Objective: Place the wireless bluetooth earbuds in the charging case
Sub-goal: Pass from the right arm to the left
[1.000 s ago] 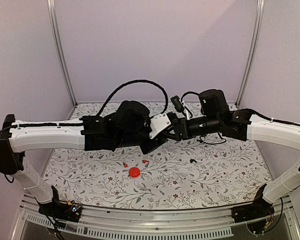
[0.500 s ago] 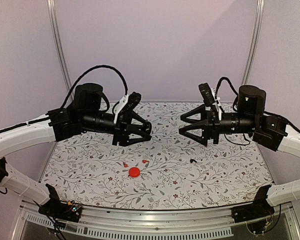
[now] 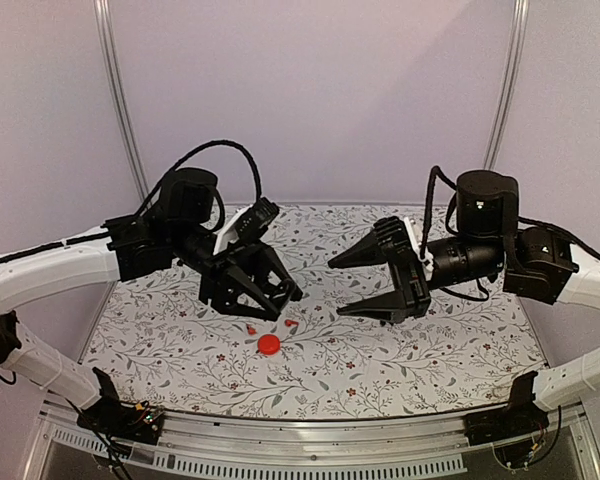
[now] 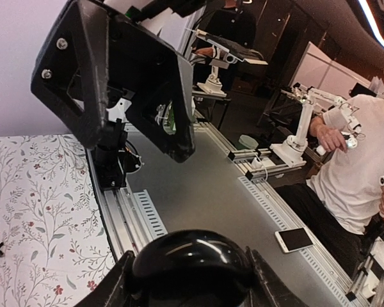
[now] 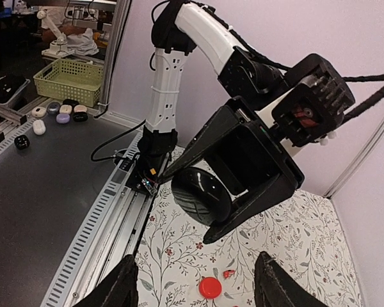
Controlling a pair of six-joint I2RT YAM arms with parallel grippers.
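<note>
Left pincer (image 3: 275, 300): clamped on black round case (image 5: 201, 194), above tabletop (image 3: 430, 350). Right pincer (image 3: 337, 288): spread wide, empty. Left red earbud (image 3: 251, 329), right red earbud (image 3: 290, 323): loose on tabletop, 6 o'clock of left pincer, 8 o'clock of right pincer. Red round case (image 3: 269, 344) just beside them.

Down in the left wrist view, the glossy black round case (image 4: 192, 265) is sliced by the bottom edge. From overhead it is all but lost among the black fingers of the left gripper (image 3: 280, 305). The two tiny red earbuds (image 3: 251, 329) (image 3: 290, 323) beside the flat red disc (image 3: 269, 344) are just large enough to show their shape. A tiny black earbud (image 3: 385, 322) peeps out from under the right gripper (image 3: 335, 289), partly covered. That gripper's fingers (image 5: 118, 288) run off the bottom of its own wrist view.
</note>
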